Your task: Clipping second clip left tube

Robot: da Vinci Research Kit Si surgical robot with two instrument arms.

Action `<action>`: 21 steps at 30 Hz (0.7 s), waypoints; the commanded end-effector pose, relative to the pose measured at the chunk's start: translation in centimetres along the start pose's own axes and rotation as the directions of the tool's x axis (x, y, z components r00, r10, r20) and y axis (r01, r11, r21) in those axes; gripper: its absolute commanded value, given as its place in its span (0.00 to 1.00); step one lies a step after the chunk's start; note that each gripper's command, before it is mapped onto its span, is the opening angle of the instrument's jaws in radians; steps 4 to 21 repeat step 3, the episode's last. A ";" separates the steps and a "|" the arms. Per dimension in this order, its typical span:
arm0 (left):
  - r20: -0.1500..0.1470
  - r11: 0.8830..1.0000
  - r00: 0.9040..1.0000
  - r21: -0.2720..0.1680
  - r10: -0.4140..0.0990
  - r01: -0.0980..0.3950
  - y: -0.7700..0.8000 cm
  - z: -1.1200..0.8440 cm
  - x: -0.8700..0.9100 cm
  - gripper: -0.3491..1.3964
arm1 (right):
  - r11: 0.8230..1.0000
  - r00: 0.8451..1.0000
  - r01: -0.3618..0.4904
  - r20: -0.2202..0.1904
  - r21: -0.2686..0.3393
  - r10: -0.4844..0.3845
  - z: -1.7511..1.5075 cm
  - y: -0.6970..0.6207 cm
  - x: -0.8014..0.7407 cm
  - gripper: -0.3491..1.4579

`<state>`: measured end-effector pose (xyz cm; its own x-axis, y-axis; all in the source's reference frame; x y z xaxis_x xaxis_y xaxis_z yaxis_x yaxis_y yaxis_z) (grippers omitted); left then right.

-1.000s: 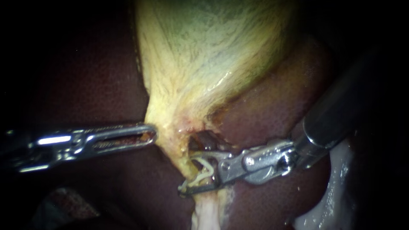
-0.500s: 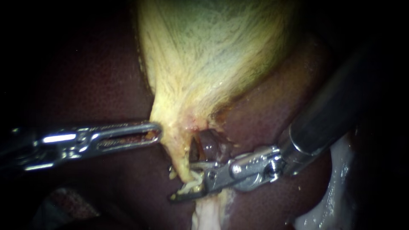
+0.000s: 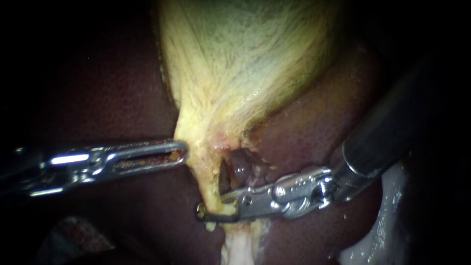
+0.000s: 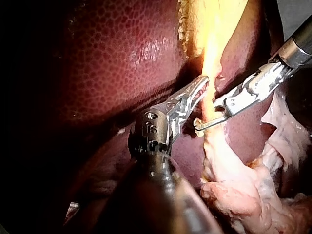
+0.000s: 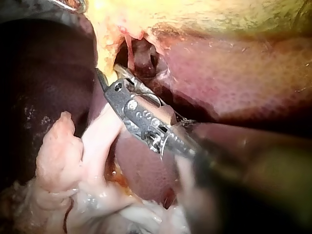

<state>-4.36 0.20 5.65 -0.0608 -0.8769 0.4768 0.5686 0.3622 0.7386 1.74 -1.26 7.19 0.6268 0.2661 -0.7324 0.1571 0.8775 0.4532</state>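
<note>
Low in the centre of the endoscope frame: the left tube [image 3: 212, 192], a pale yellow strand dropping from the neck of the gallbladder [image 3: 235, 64] along the left edge of a small dark window [image 3: 231, 172]. Clamped across it from the right, the right instrument [image 3: 210, 208], both jaws touching the strand, one above and one below, with only a thin gap between them. Clip hidden inside the jaws; cannot tell whether fully formed. At mid left, the left instrument [image 3: 182, 152], jaws pressed together on the edge of the gallbladder's neck, apparently pinching it and drawing it leftward. Dark liver [image 3: 314, 127] all round.

Step in hand, judging by this: firing the clip. Squeeze right through in one steady closure, with no twisting or tugging of the shaft, to spare the thin strand. Check in the left wrist view for the hooked lower jaw tip showing just past the tube, proof of the whole width caught. Hold the left pull even, no harder. Open wide before backing off along the shaft's own line, clear of the liver.
</note>
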 end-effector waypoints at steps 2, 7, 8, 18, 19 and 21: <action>0.000 1.000 1.000 0.002 0.000 0.000 0.00 0.00 0.00 0.00 | 1.000 1.000 -0.005 0.000 0.000 0.005 0.00 0.00 0.00 0.00; 0.000 1.000 1.000 0.002 0.000 0.000 0.00 0.00 0.00 0.00 | 1.000 1.000 -0.005 0.000 0.000 0.005 0.00 0.00 0.00 0.00; 0.000 1.000 1.000 0.002 0.000 0.000 0.00 0.00 0.00 0.00 | 1.000 1.000 -0.005 0.000 0.000 0.005 0.00 0.00 0.00 0.00; 0.000 1.000 1.000 0.002 0.000 0.000 0.00 0.00 0.00 0.00 | 1.000 1.000 -0.005 0.000 0.000 0.005 0.00 0.00 0.00 0.00; 0.000 1.000 1.000 0.002 0.000 0.000 0.00 0.00 0.00 0.00 | 1.000 1.000 -0.005 0.000 0.000 0.005 0.00 0.00 0.00 0.00; 0.000 1.000 1.000 0.002 0.000 0.000 0.00 0.00 0.00 0.00 | 1.000 1.000 -0.005 0.000 0.000 0.005 0.00 0.00 0.00 0.00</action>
